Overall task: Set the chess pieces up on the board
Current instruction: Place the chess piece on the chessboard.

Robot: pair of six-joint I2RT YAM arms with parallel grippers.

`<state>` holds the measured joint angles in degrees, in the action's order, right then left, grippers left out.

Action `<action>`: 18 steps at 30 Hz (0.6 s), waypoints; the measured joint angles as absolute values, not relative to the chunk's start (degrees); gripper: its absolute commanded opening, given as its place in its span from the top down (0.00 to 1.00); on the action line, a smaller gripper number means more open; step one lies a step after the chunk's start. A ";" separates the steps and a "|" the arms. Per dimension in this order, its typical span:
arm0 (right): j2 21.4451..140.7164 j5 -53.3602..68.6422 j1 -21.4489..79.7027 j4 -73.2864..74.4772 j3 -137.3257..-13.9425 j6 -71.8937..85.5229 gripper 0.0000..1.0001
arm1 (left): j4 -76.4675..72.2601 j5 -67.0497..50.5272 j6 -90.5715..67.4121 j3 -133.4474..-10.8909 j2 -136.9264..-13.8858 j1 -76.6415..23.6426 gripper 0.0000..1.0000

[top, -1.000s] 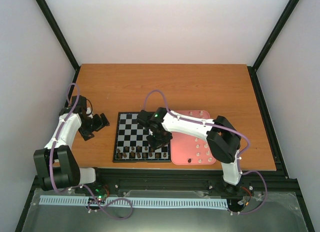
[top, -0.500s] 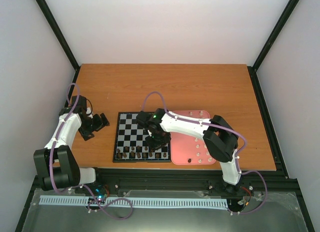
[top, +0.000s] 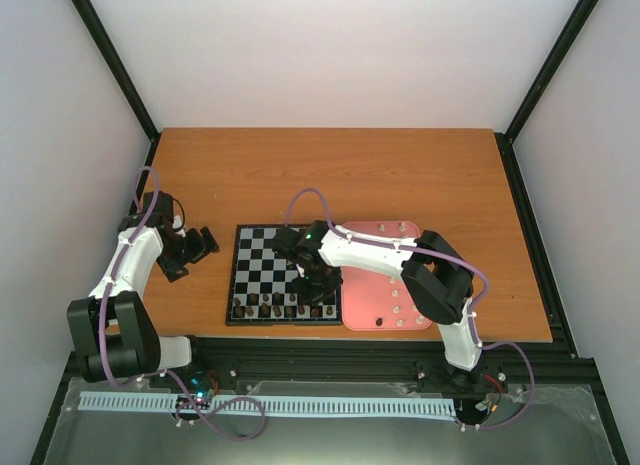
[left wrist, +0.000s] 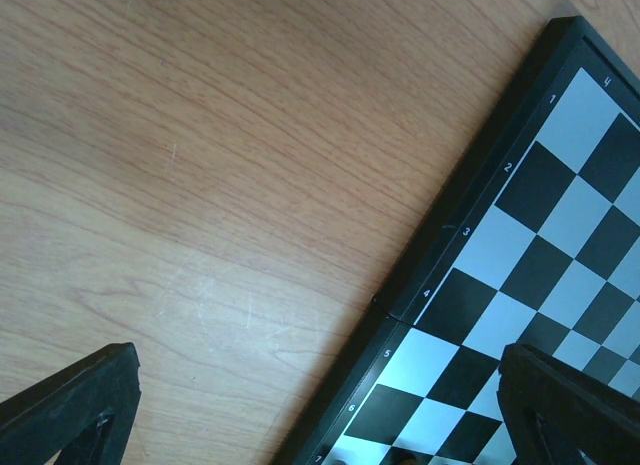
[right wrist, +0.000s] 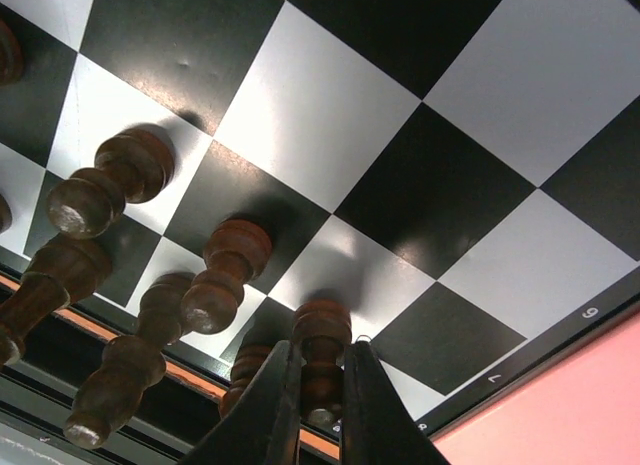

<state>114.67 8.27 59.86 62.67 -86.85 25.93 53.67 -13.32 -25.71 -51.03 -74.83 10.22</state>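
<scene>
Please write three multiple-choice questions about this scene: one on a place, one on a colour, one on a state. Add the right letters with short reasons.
1. Seen from above, where is the pink tray relative to the board?
A. left of it
B. right of it
C. on top of it

2. What colour is the chess piece between the right fingers?
A. cream-white
B. pink
C. dark brown

3. How are the left fingers?
A. open, holding nothing
B. shut on a chess piece
C. shut on the board's edge

Answers:
1 B: the top view shows the tray beside the board's right edge.
2 C: the right wrist view shows a brown piece pinched between the shut fingers.
3 A: the fingers stand wide apart, with only the table and the board's edge showing between them.
</scene>
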 measured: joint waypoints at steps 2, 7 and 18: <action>114.67 8.25 59.86 62.59 -86.85 25.93 0.93 | 53.67 -13.30 -25.71 -51.03 -74.83 10.22 0.00; 114.69 8.14 59.86 62.35 -86.85 25.89 0.88 | 53.67 -13.30 -25.71 -51.03 -74.83 10.22 0.00; 114.69 7.09 59.86 62.33 -86.85 25.93 0.78 | 53.67 -13.30 -25.71 -51.03 -74.83 10.22 0.00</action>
